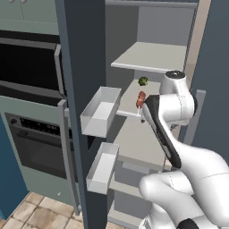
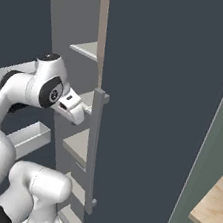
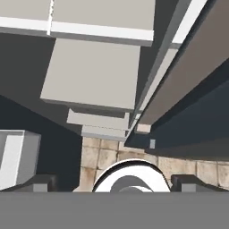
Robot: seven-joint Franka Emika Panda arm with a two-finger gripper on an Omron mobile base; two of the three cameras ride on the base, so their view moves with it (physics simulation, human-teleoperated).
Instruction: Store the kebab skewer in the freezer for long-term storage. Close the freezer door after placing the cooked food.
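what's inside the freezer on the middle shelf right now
The kebab skewer lies near the front of that pale grey shelf in the freezer, with a small round green item behind it. The robot's arm covers the shelf's right part.

Light even and diffuse, rendered look; no single lamp apparent. No glare or bright hotspots on the white arm (image 1: 179,152), only soft shading along its curves. Freezer (image 1: 152,58) interior moderately lit: pale shelves read clearly, back wall a flat mid grey. Dark slate freezer door (image 1: 82,67) nearly uniform, with little surface detail. Shadows soft and faint beneath the shelves and door bins (image 1: 100,112). Hand view darker between the shelves. Slight softness and low resolution throughout; edges somewhat jagged. No lens distortion noticeable.
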